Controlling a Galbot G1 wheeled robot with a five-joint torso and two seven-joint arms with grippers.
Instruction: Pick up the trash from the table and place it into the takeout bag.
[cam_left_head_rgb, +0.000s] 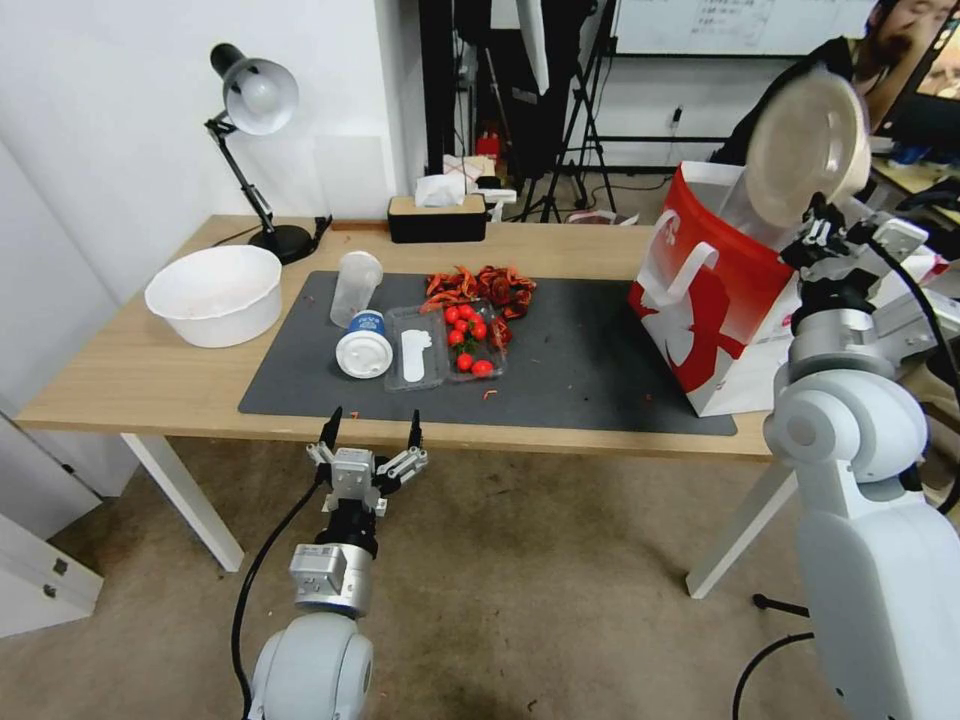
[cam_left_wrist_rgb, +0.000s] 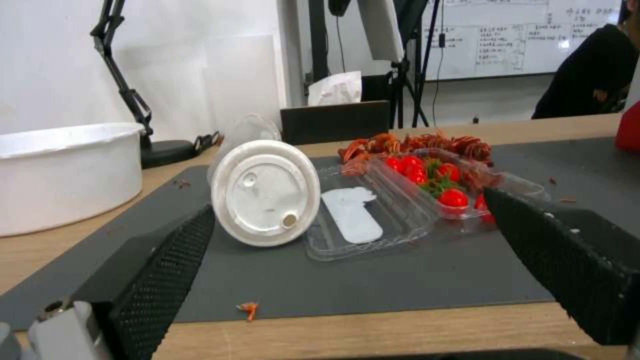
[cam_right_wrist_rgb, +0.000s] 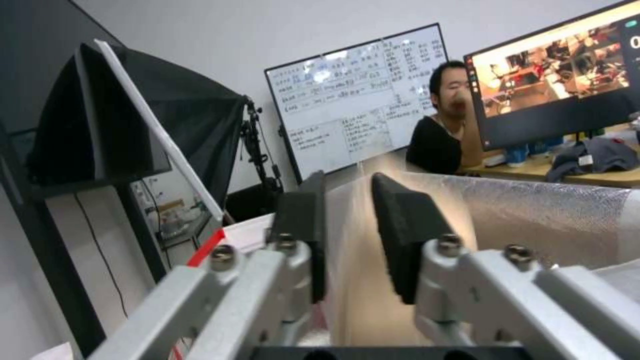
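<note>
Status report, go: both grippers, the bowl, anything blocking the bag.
Right gripper opening, releasing beige bowl, above takeout bag. Left gripper open, short of table. Bag mouth unobstructed.

A white wall (cam_left_head_rgb: 120, 130) stood behind the work area, and a black desk lamp (cam_left_head_rgb: 255, 95) with a round base rose before it. Underneath lay a mottled beige floor (cam_left_head_rgb: 560, 600). Farther back stood dark tripods (cam_left_head_rgb: 580, 120) and a softbox (cam_right_wrist_rgb: 133, 115), a whiteboard (cam_right_wrist_rgb: 353, 100) covered in writing, and a lit monitor (cam_right_wrist_rgb: 560, 70) on a desk.
</note>
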